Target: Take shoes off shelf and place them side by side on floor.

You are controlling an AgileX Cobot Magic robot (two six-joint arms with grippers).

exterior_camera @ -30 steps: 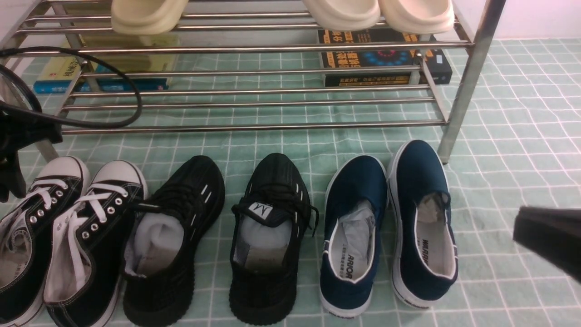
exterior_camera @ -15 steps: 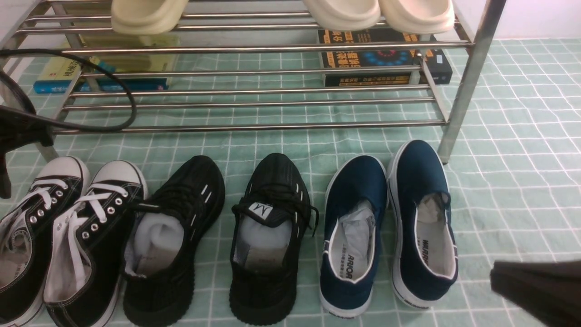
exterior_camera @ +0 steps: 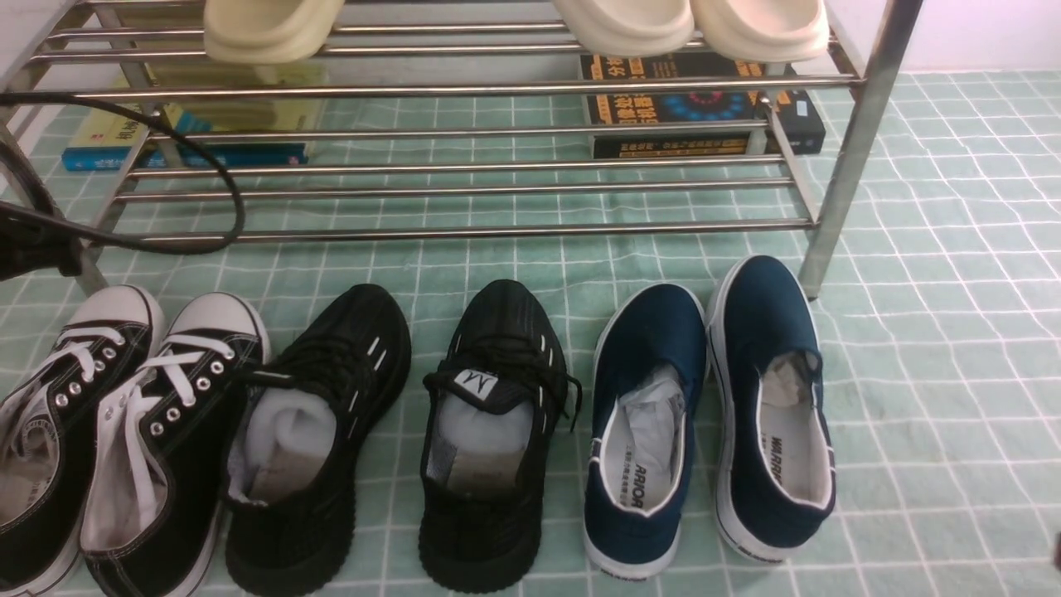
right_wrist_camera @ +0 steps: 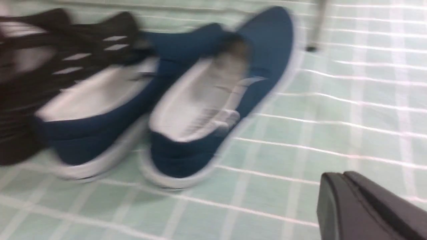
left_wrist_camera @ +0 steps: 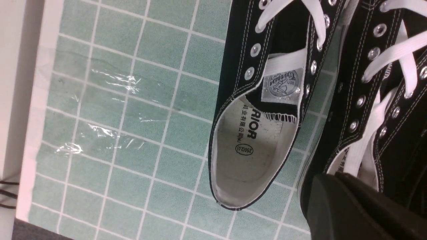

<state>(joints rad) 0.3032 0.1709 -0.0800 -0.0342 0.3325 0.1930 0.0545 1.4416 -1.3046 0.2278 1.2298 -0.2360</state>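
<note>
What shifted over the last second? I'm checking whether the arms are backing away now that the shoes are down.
The right gripper slid down and out of the front view's right edge. The left arm shifted only slightly at the left edge. Neither holds anything. The black knit shoes stayed side by side on the floor, as did both other pairs and the shelf.

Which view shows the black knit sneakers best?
Front view: both black knit sneakers stand whole, side by side on the floor. Right wrist view shows only a blurred part. Left wrist view shows none.
</note>
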